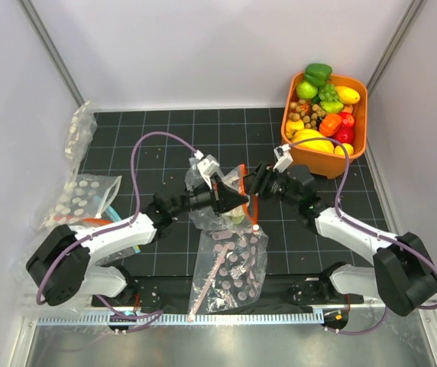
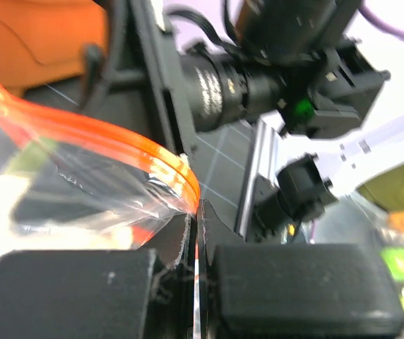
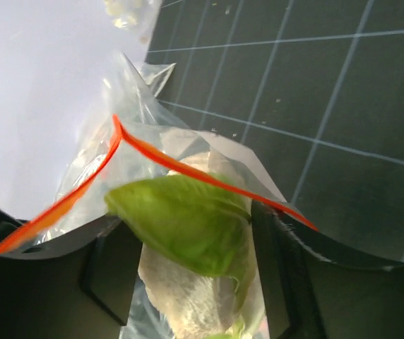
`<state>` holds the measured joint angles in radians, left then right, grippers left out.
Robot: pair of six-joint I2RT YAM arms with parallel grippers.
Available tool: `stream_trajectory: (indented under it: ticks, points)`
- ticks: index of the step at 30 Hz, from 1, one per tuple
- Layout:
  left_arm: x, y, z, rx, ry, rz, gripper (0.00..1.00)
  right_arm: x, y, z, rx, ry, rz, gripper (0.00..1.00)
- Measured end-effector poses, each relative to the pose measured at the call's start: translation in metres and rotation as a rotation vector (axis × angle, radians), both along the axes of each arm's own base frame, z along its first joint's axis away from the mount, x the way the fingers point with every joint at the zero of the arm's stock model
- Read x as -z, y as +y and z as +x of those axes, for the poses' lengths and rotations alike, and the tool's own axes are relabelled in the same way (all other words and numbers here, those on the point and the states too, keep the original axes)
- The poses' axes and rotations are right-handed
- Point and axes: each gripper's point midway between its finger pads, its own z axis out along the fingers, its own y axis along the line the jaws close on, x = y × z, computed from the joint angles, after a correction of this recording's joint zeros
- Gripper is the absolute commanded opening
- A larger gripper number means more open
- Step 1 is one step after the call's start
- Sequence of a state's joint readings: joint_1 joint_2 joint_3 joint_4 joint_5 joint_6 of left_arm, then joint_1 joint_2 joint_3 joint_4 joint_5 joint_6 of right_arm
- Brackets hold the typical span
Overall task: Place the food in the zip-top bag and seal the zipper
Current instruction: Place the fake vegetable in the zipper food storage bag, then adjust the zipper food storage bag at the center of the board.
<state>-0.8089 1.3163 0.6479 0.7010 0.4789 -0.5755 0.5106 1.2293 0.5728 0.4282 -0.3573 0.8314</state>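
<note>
The clear zip-top bag [image 1: 202,183] is held up between my two grippers. Its orange-red zipper [image 1: 247,200] also shows in the left wrist view [image 2: 103,138] and the right wrist view [image 3: 188,169]. My left gripper [image 1: 224,197] [image 2: 195,212] is shut on the bag's mouth edge at the zipper. My right gripper [image 1: 255,183] [image 3: 191,219] is open around the white cauliflower [image 3: 188,296] with green leaves, at the bag's mouth. A green bell pepper [image 1: 318,73] and an orange round piece [image 1: 330,124] lie in the bin.
An orange bin [image 1: 322,160] full of toy produce stands at the back right. A pink-dotted bag [image 1: 230,267] lies in front of the arms. Two white-dotted bags [image 1: 81,195] [image 1: 79,130] lie at the left, near the side wall.
</note>
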Motion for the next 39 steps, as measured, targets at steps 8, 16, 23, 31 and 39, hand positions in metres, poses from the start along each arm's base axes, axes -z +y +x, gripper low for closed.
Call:
stream_trajectory:
  ticks: [8, 16, 23, 31, 39]
  points:
    - [-0.001, 0.022, 0.034, -0.187, 0.027, -0.005, 0.00, -0.014, -0.020, 0.003, 0.087, -0.056, -0.078, 0.79]
    - [0.013, 0.030, 0.045, -0.258, 0.059, 0.035, 0.00, -0.025, -0.033, 0.007, 0.143, -0.090, -0.136, 0.64]
    - [0.016, 0.038, 0.051, -0.309, 0.045, 0.057, 0.00, -0.010, -0.035, 0.018, 0.170, -0.029, -0.203, 0.60]
    - [-0.012, 0.058, 0.050, -0.384, -0.025, 0.022, 0.00, 0.037, -0.032, 0.021, 0.151, 0.095, -0.279, 0.58]
    - [-0.019, 0.065, 0.051, -0.420, -0.053, 0.013, 0.00, 0.048, -0.011, 0.019, 0.070, 0.149, -0.216, 0.54]
